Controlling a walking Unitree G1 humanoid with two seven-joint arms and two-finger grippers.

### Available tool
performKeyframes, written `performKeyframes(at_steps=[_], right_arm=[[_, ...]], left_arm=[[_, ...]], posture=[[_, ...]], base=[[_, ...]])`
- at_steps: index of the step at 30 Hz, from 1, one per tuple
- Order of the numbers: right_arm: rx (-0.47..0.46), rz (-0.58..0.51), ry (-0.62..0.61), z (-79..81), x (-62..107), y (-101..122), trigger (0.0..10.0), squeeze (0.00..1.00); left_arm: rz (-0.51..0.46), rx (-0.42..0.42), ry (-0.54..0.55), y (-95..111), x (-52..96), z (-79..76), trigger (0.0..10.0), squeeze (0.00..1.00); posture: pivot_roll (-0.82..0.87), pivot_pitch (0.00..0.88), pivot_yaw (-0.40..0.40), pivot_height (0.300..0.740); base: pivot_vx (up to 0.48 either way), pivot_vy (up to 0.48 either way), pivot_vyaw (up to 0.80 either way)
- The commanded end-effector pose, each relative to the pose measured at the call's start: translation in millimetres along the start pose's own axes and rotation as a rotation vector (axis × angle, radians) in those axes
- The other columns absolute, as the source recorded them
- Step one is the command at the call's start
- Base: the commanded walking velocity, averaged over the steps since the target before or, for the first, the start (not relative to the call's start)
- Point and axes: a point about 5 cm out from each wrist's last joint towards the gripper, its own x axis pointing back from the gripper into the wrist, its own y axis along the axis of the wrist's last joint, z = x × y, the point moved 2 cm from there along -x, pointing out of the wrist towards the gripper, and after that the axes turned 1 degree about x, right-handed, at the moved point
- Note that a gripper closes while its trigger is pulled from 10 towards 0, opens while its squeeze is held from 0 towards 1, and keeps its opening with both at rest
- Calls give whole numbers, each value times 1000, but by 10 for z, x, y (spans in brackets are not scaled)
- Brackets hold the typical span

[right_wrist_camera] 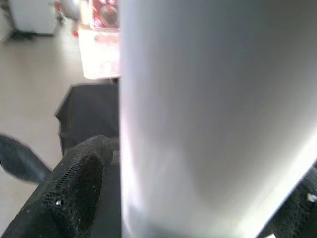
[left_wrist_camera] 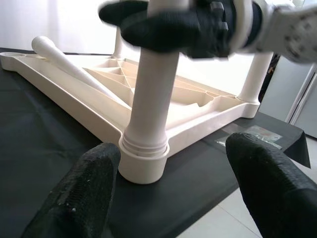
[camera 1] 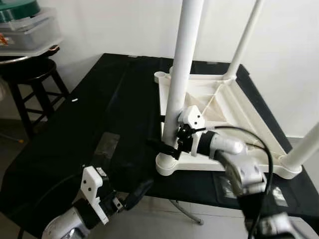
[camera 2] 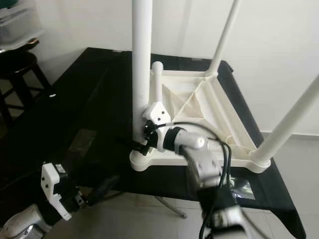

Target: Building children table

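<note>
Left gripper (camera 1: 133, 195) held low at black table's (camera 1: 89, 129) near edge, fingers spread, nothing between. Right gripper (camera 1: 172, 142) open round near white leg (camera 1: 180, 64), seated upright in corner socket of upturned white tabletop (camera 1: 219, 104).
</note>
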Motion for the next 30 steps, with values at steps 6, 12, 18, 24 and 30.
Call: performKeyframes(at_steps=[6, 12, 18, 24, 30], right_arm=[[-71, -41, 115, -102, -29, 14, 10000, 0], [-72, -57, 142, -143, -66, 26, 0, 0], [-76, -70, 152, -147, -52, 8, 0, 0], [-77, -79, -15, -206, 156, -44, 0, 0], [-111, -40, -409, -134, 287, -255, 0, 0]], left_arm=[[4, 1, -5, 8, 31, -45, 10000, 0], [6, 4, -2, 11, 42, -52, 10000, 0], [6, 6, -1, 13, 41, -51, 10000, 0], [3, 5, -1, 10, 22, -36, 10000, 0], [0, 3, 1, 17, 23, -15, 10000, 0]], posture=[[9, 121, -63, 740], [12, 131, -63, 740], [7, 131, -61, 740], [-9, 129, -62, 740], [-24, 134, -66, 740]], base=[[0, 0, 0], [0, 0, 0], [0, 0, 0], [0, 0, 0], [0, 0, 0]])
